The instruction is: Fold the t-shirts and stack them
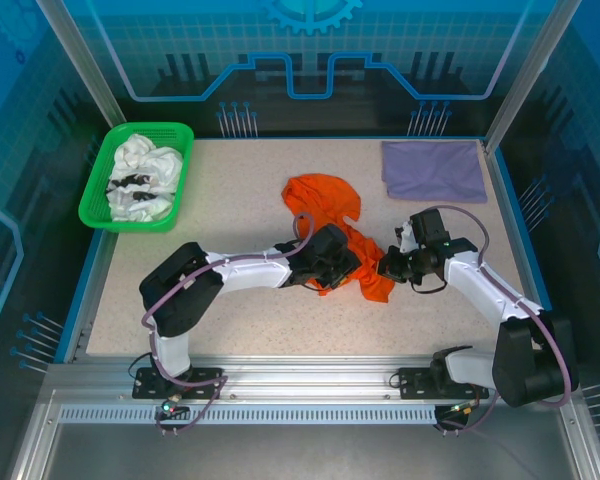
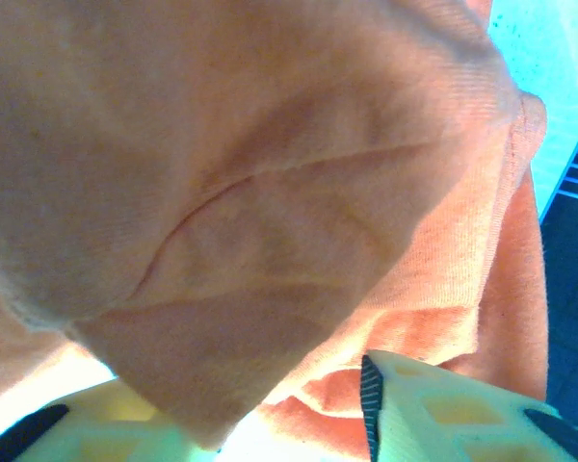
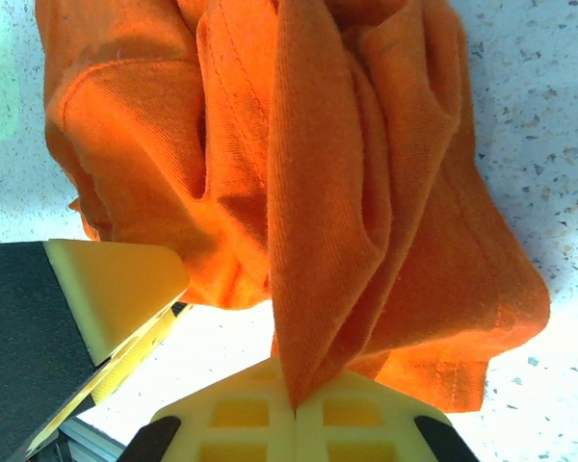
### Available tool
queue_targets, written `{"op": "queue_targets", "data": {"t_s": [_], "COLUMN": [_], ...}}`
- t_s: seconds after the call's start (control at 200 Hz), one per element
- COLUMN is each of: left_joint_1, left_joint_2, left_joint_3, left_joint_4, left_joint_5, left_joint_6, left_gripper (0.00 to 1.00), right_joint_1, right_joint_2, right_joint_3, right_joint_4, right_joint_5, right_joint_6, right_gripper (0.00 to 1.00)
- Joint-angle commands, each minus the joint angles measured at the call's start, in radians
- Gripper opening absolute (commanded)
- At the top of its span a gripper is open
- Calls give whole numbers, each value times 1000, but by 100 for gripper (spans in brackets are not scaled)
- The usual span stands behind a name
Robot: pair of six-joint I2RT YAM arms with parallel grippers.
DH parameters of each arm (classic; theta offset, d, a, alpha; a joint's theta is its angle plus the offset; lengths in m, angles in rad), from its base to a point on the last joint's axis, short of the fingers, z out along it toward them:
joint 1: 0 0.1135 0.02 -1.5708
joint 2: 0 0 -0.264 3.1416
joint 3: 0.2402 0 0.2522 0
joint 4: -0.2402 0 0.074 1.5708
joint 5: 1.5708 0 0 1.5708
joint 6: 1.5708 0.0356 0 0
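The orange t-shirt point(image 1: 325, 195) is pictured crumpled at the middle of the tabletop point(image 1: 220, 300), with both arms brought in on its near end. A gathered fold is pinched in the right end effector point(image 3: 293, 399), whose fingers are pressed together on the cloth, apparently so the garment can be lifted and shaken out flat before folding. The left end effector point(image 1: 332, 268) is set just left of it, hard against the near edge of the shirt. Its fingers are held apart with cloth draped between them, and no firm hold can be made out. A lavender t-shirt point(image 1: 435, 170) is laid folded at the far right corner, probably as the base of the stack. White t-shirts point(image 1: 145, 170) are heaped in the green basket point(image 1: 98, 190) at far left.
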Motion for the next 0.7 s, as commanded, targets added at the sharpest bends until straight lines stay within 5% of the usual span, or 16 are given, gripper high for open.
{"op": "queue_targets", "data": {"t_s": [0.0,0.135,0.285,0.53,0.695], "left_joint_1": [-10,-10,-10,13,113], "left_joint_2": [-17,-17,-22,-105,-215], "left_joint_3": [31,43,48,76,103], "left_joint_4": [-2,-16,-44,-125,-174], "left_joint_5": [31,30,30,5,37], "left_joint_6": [11,21,37,143,251], "left_gripper": [37,27,0,0,0], "right_joint_1": [-5,-6,-7,-31,-87], "right_joint_2": [5,6,3,-24,-55], "right_joint_3": [-14,-13,-14,-8,57], "right_joint_4": [2,-1,-4,-12,-35], "right_joint_5": [-23,-24,-20,-2,15], "right_joint_6": [-10,-14,-18,-9,4], "right_gripper": [0,0,0,0,0]}}
